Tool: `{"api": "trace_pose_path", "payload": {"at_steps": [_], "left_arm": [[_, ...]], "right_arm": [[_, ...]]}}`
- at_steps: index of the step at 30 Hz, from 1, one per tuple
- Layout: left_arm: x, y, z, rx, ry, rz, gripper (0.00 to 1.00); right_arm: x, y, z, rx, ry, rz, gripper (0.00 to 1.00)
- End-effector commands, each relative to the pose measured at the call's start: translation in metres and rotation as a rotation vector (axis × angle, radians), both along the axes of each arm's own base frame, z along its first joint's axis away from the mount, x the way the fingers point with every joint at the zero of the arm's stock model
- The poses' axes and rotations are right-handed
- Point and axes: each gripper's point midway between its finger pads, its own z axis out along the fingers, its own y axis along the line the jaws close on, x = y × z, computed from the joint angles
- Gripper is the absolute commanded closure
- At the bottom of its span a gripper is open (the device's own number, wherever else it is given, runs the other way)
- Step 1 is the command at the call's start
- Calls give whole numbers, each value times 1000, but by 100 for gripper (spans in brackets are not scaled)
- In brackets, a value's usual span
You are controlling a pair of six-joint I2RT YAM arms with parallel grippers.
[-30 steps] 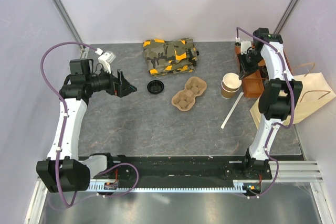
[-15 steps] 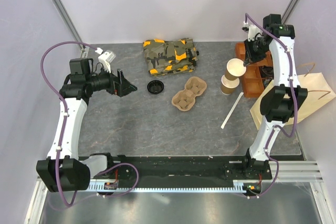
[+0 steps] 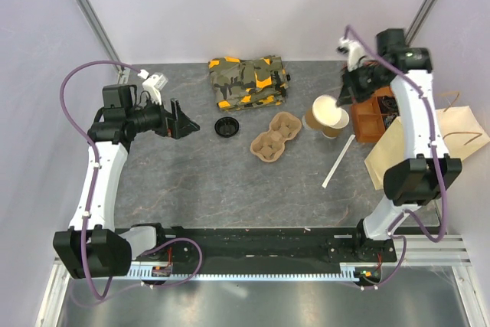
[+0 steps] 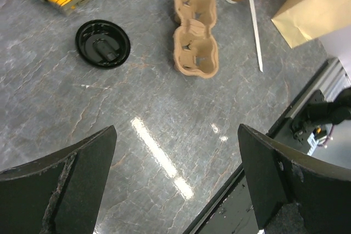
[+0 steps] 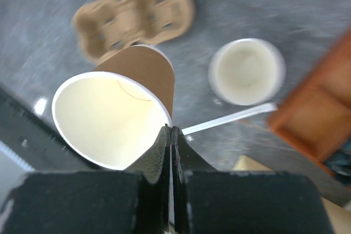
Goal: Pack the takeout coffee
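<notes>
Partly cropped, left hand [image 4: 176,131] stands spread; right hand [image 5: 171,132] pinches the lidless cup [image 5: 109,119].

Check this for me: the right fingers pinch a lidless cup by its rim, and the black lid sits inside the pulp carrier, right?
No. The black lid lies on the table beside the pulp carrier, not inside it, as the left wrist view shows. The rest holds.

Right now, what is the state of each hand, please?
Left hand: open, holding nothing.
Right hand: closed on the rim of a lidless paper cup.
</notes>
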Motion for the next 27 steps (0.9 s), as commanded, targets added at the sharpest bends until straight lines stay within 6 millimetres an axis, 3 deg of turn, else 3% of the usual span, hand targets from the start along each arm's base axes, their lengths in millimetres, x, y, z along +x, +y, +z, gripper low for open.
{"api": "trace_pose_path", "payload": {"at_steps": [1, 8, 9, 11, 14, 16, 20, 27], "left_arm": [[12, 11, 18, 7, -26, 128, 0], [-1, 21, 22, 19, -66, 229, 0], [2, 27, 22, 37, -52, 270, 0], [4, 39, 14, 52, 27, 343, 0], [11, 62, 21, -125, 119, 385, 0], [14, 72, 26, -239, 177, 390, 0], [14, 74, 27, -253, 176, 371, 0], [11, 76, 16, -221, 184, 374, 0]], "right_arm": [[-38, 58, -25, 42, 80, 173, 100], [-47, 125, -35, 21, 26, 294, 100], [-56, 143, -41, 4, 28, 343, 100], [-59, 159, -54, -60, 34, 365, 100], [-82, 200, -71, -122, 45, 468, 100], [-86, 212, -78, -159, 38, 483, 100], [-95, 239, -93, -234, 29, 522, 100], [-107, 254, -123, -282, 98, 564, 99]]}}
